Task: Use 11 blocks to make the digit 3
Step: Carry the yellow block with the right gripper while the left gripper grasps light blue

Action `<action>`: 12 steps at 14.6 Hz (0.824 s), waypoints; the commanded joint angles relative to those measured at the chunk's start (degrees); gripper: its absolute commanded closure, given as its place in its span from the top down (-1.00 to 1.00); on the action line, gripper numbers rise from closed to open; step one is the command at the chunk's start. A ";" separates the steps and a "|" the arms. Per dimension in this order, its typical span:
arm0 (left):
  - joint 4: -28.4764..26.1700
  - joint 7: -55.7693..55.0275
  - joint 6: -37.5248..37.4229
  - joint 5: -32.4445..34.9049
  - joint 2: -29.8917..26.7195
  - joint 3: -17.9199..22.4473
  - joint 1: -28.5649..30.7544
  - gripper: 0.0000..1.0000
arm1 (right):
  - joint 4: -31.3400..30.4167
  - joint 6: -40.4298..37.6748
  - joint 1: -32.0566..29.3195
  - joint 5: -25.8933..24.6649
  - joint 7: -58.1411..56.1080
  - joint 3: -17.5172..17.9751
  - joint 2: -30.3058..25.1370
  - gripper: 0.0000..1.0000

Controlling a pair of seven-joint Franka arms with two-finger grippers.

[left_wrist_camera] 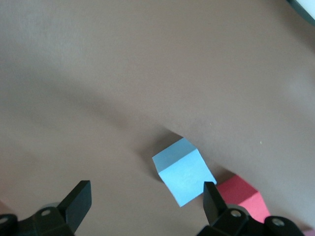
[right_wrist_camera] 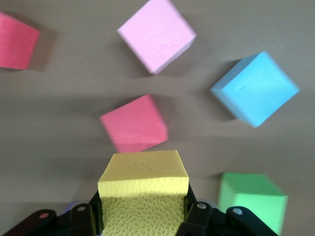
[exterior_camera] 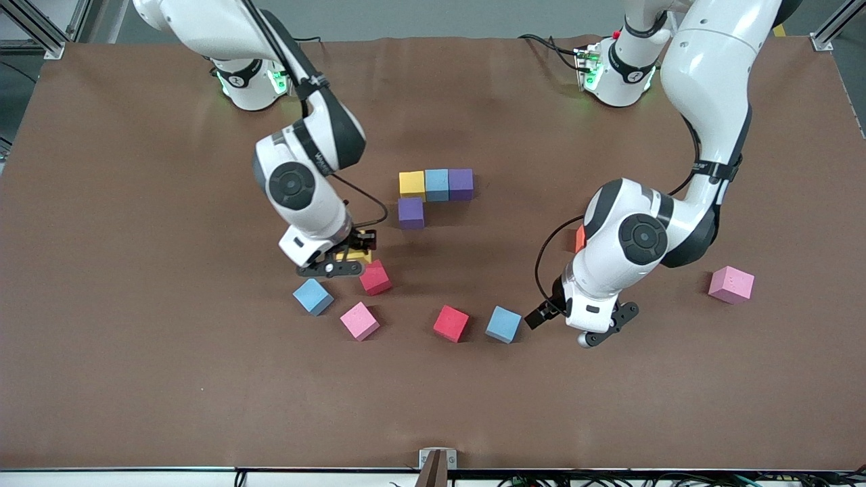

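Observation:
My right gripper (exterior_camera: 353, 249) is shut on a yellow cube (exterior_camera: 365, 256), well above the table beside a red cube (exterior_camera: 375, 277). The right wrist view shows that yellow cube (right_wrist_camera: 143, 169) between the fingers. It also shows the red cube (right_wrist_camera: 134, 123), a pink cube (right_wrist_camera: 156, 33) and a blue cube (right_wrist_camera: 255, 88). A yellow cube (exterior_camera: 411, 184), a blue cube (exterior_camera: 436, 184) and a purple cube (exterior_camera: 461, 184) form a touching bar, with a second purple cube (exterior_camera: 411, 212) against the yellow end. My left gripper (exterior_camera: 538, 316) is open and empty beside another blue cube (exterior_camera: 503, 324), which lies close to one finger (left_wrist_camera: 211, 196).
Loose cubes lie nearer the camera: blue (exterior_camera: 312, 296), pink (exterior_camera: 359, 320) and red (exterior_camera: 450, 323). Another pink cube (exterior_camera: 731, 284) lies toward the left arm's end. An orange cube (exterior_camera: 580, 238) is partly hidden by the left arm. A green cube (right_wrist_camera: 251, 199) lies next to the right gripper.

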 commanded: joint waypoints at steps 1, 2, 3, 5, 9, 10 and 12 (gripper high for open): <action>1.55 -8.84 1.70 1.07 2.12 0.51 -1.48 1.00 | 0.18 2.80 2.80 0.61 5.03 -0.50 1.77 -1.00; 1.55 -11.92 1.97 1.07 2.38 0.51 -1.84 1.00 | 0.18 4.64 4.11 0.61 7.05 -0.50 3.08 -1.00; 1.55 -14.91 1.97 1.07 2.82 0.51 -2.01 1.00 | 0.27 6.14 4.99 0.53 8.29 -0.50 4.31 -1.00; 1.55 -18.18 1.97 0.90 3.52 0.42 -2.37 1.00 | 0.88 7.73 6.75 0.35 10.40 -0.50 6.69 -1.00; 1.63 -27.84 1.97 1.07 5.11 0.51 -3.33 1.00 | 3.95 7.21 8.52 -0.18 13.22 -0.59 9.33 -1.00; 1.81 -30.04 1.97 1.16 5.54 0.51 -3.68 1.00 | 3.96 7.29 8.87 -0.26 13.22 -0.59 9.77 -1.00; 4.34 -32.16 1.97 0.99 6.94 0.51 -4.39 1.00 | 3.96 7.47 9.22 -0.35 13.31 -0.68 10.21 -1.00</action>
